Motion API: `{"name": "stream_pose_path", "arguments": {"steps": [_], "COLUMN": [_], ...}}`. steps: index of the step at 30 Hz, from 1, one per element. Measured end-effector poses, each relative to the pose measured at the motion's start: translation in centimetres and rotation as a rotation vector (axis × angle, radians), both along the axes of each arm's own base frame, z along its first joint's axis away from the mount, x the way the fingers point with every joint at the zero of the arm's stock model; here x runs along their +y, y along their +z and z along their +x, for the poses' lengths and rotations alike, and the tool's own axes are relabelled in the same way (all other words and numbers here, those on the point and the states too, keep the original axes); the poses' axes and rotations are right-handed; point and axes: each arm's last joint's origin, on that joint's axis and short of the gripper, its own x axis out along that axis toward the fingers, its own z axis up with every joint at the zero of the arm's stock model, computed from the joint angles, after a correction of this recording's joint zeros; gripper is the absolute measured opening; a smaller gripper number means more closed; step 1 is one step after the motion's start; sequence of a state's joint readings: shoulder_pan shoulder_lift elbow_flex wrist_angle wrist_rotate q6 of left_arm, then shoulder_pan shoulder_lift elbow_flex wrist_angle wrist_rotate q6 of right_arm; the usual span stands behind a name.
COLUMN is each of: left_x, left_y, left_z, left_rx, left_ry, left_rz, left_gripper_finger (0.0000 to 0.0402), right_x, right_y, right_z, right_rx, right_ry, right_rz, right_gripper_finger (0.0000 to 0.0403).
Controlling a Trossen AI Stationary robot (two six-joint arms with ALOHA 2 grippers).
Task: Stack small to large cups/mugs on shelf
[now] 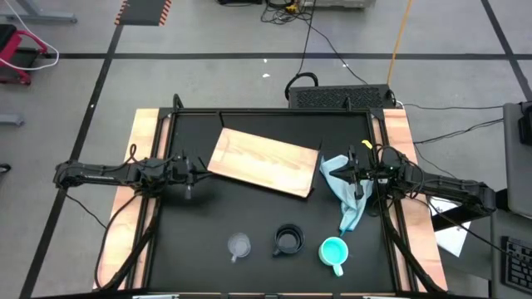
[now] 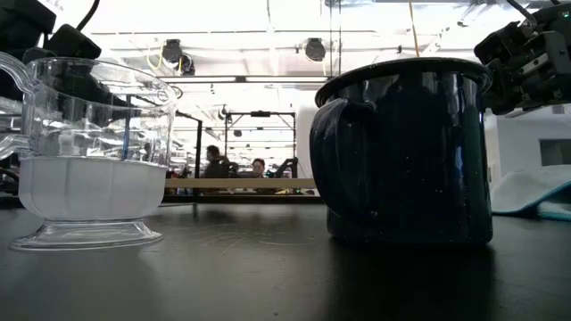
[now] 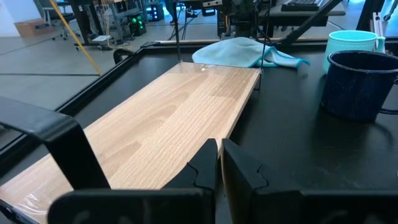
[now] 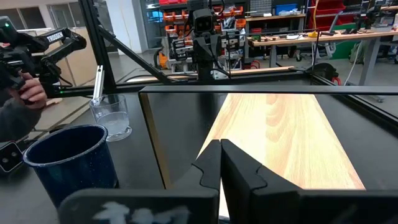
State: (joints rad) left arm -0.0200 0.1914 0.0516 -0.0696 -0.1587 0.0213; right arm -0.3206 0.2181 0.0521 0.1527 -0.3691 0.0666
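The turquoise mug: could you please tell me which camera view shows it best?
The high view shows the turquoise mug best: whole, from above, handle visible, last in the front row beside the black mug. The left wrist view catches only its upper part behind the black mug. The low and right wrist views do not show it.

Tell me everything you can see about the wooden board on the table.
The wooden board is a flat, light-brown rectangle with visible grain and a smooth, slightly glossy top. It is a shelf raised above the black tabletop on thin black legs, turned at an angle to the table's edges, in the far half between the two arms. Nothing stands on it. A pale blue cloth lies just beside its right end; whether they touch is unclear. The three cups sit apart from it, nearer the front edge.
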Motion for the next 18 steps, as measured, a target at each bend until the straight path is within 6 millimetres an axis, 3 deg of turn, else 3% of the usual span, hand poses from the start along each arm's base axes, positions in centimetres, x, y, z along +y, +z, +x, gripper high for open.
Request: {"name": "stream_pose_path", "arguments": {"steps": [18], "left_x": [0.00], "left_y": [-0.05], "left_z": [-0.01], "left_rx": [-0.002], "left_ry": [0.009], "left_rz": [-0.051], "left_gripper_finger": [0.0026], "right_x": [0.00], "right_y": [0.00], "right_z": [0.00], "right_rx": [0.000], "right_ry": [0.000], "right_rz": [0.000], "right_gripper_finger": [0.0000]}}
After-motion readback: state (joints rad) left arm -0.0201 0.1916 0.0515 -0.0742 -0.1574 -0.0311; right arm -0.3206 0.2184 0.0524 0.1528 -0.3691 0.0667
